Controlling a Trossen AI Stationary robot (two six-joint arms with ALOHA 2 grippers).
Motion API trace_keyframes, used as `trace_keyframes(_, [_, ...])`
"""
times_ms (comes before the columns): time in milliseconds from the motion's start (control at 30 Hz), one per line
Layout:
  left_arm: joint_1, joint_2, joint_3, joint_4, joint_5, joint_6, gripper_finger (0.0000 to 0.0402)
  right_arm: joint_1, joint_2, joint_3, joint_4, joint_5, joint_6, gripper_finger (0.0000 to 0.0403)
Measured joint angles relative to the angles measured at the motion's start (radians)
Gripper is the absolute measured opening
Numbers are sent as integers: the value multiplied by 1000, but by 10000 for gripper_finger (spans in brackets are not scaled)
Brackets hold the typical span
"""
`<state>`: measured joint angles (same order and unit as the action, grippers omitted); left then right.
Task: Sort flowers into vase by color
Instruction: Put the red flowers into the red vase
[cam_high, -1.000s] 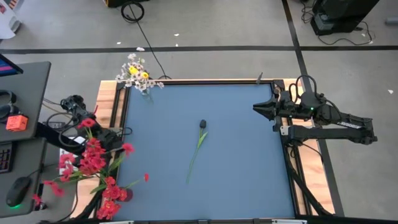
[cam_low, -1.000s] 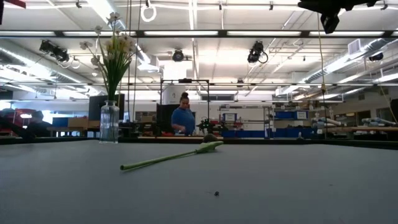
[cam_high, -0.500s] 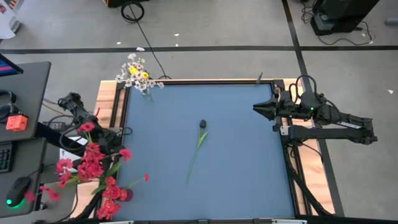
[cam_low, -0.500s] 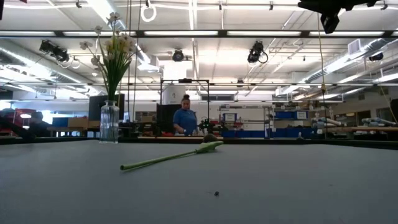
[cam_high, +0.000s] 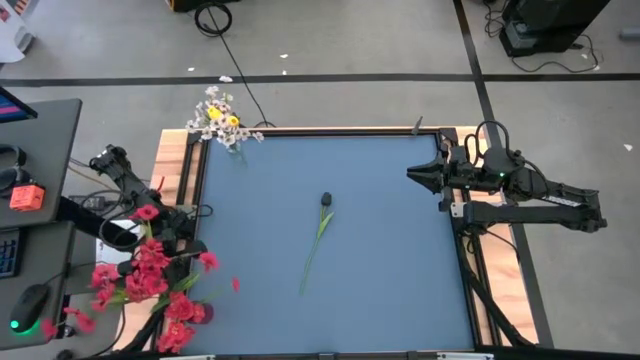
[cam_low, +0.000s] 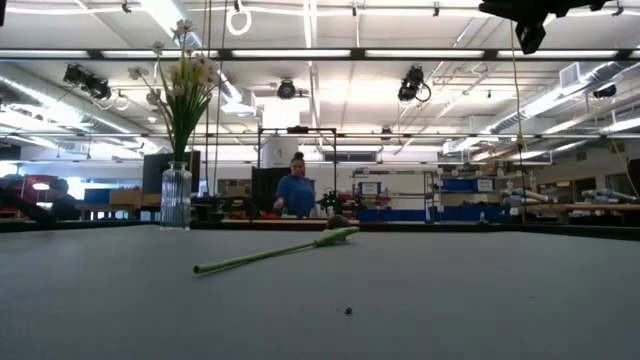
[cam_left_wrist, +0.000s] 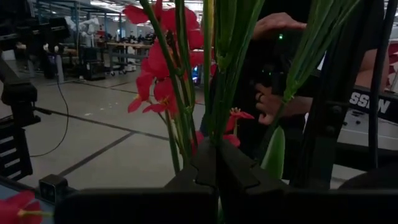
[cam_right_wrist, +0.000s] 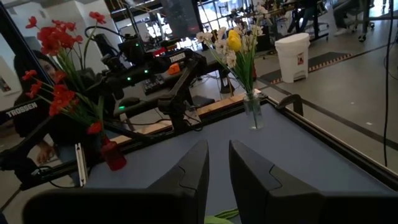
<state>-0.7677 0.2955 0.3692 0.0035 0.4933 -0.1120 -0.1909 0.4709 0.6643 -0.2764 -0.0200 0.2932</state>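
A sprig with a dark bud (cam_high: 319, 227) lies flat on the blue table's middle; the low view shows it too (cam_low: 275, 253). A clear glass vase (cam_low: 176, 196) with white and yellow flowers (cam_high: 221, 118) stands at the far left corner. A red vase (cam_high: 187, 312) with red blossoms stands at the near left edge. My left gripper (cam_high: 178, 234), just beyond the left edge, is shut on a bunch of red-blossomed stems (cam_high: 140, 275). My right gripper (cam_high: 412, 175) hovers over the right edge, narrowly open, touching nothing. My left gripper pinches several green stems (cam_left_wrist: 214, 134) between its two shut fingers (cam_left_wrist: 236, 174). The stems stand upright, crosswise to the fingers, with the red blossoms (cam_left_wrist: 155, 68) at their far ends. The bunch is lifted clear of the table.
A person stands close behind the held bunch, hands (cam_left_wrist: 273, 25) at a dark device. Another person (cam_low: 296, 190) stands far behind the table. A wooden frame (cam_high: 180, 160) rims the table. Desks with gear stand off the left side.
My left gripper has moved a little toward the table's near edge. The red bunch it holds has shifted with it, its blossoms moving toward the near edge, closer to the red vase. The dark-bud sprig and my right arm have kept still.
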Motion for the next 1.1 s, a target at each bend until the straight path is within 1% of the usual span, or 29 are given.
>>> trace_keyframes(167, [-4,0,-35,38,1,-8,4,0,0,0,0,0,0,73])
trace_keyframes(300, [-40,2,-89,106,1,-39,4,0,0,0,0,0,0,73])
trace_keyframes(533, [-72,4,-96,103,1,-41,9,0,0,0,0,0,0,73])
trace_keyframes(633, [-72,4,-96,88,0,-42,28,0,0,0,0,0,0,73])
trace_keyframes(833, [-72,6,-96,51,-27,-47,88,0,0,0,0,0,0,73])
trace_keyframes(967, [-72,6,-96,45,-28,-117,120,0,0,0,0,0,0,73])
trace_keyframes(1100, [-72,6,-93,31,-28,-176,138,0,0,0,0,0,0,73])
